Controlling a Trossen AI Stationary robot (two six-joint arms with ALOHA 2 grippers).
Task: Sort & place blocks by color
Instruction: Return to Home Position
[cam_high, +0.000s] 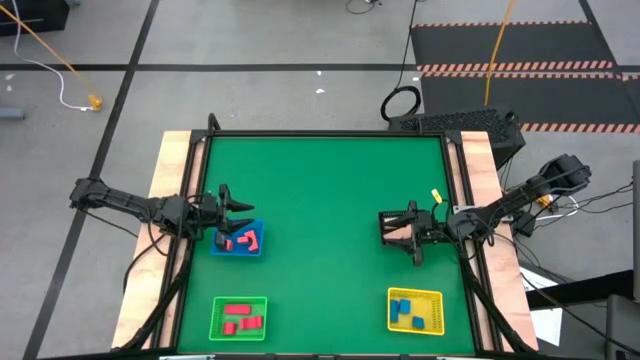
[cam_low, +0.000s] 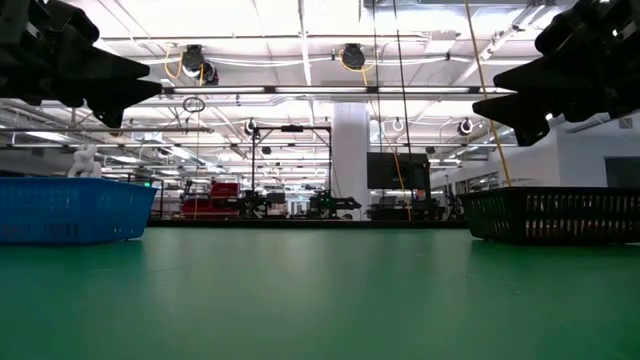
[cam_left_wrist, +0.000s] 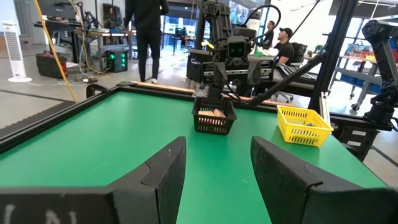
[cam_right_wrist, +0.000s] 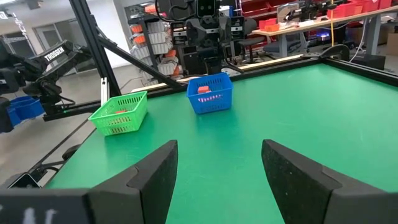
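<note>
All the blocks lie inside trays. Salmon-pink and red pieces (cam_high: 241, 240) sit in the blue tray (cam_high: 256, 249). Red bars (cam_high: 240, 317) are in the green tray (cam_high: 216, 318), blue pieces (cam_high: 408, 310) in the yellow tray (cam_high: 437, 296), and tan ones (cam_left_wrist: 216, 112) in the black tray (cam_left_wrist: 214, 124). My left gripper (cam_high: 244, 212) hangs open over the blue tray's far edge and holds nothing; its wrist view shows the fingers (cam_left_wrist: 217, 177) apart. My right gripper (cam_high: 386, 228) hovers open at the black tray (cam_high: 404, 238), and its fingers (cam_right_wrist: 219, 180) hold nothing either.
The four trays stand in the near half of the green mat (cam_high: 330, 180), blue (cam_low: 70, 210) and green on the left, black (cam_low: 555, 215) and yellow on the right. Wooden rails (cam_high: 170, 170) line both sides. People and equipment stand beyond the table.
</note>
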